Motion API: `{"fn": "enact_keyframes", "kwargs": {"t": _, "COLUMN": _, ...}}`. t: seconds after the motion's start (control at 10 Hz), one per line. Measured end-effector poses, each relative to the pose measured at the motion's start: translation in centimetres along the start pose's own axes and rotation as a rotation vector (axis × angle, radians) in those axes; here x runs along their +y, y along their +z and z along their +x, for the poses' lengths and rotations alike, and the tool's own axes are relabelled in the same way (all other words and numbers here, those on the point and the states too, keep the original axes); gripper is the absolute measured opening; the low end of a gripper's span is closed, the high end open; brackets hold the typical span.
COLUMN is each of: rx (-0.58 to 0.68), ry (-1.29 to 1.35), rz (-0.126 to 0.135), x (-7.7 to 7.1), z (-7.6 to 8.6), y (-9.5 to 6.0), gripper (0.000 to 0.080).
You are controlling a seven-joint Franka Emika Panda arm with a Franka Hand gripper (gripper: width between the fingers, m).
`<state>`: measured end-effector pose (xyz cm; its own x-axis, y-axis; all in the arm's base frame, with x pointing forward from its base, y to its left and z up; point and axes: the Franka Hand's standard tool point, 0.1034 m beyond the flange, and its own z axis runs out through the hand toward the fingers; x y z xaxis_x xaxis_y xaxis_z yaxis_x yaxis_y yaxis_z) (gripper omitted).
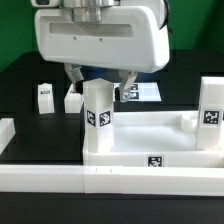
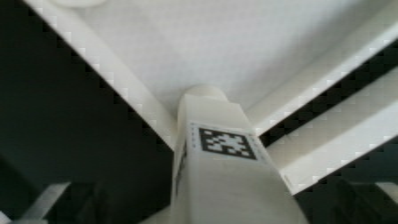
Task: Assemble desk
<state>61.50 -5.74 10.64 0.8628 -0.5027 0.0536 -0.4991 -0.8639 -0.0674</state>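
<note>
front rail [image 1: 60,182] fills the bottom edge of the exterior frame, one of two rails in view, with the side rail [image 1: 6,132] at lower left. behind it lies the single desk panel [image 1: 130,150], centre to right, carrying two of the four legs: the near leg [image 1: 98,125] upright at centre, the right leg [image 1: 210,118] at the right edge. the gripper [image 1: 99,80] hangs over the near leg, jaws spread wide on either side, seemingly not clamping it. further back, at upper left, wait the far-left leg [image 1: 43,96] and the second loose leg [image 1: 72,99], beside one marker board [image 1: 143,92]. about half done, it seems; whether the standing legs are fully seated cannot be told.
</note>
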Motion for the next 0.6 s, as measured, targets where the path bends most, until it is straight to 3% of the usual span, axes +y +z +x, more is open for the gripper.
{"fn": "enact_keyframes", "kwargs": {"t": 0.6, "rx": 0.000, "ry": -0.630, "rz": -0.021, "x": -0.02, "z": 0.12, "y": 0.00, "gripper": 0.0648}}
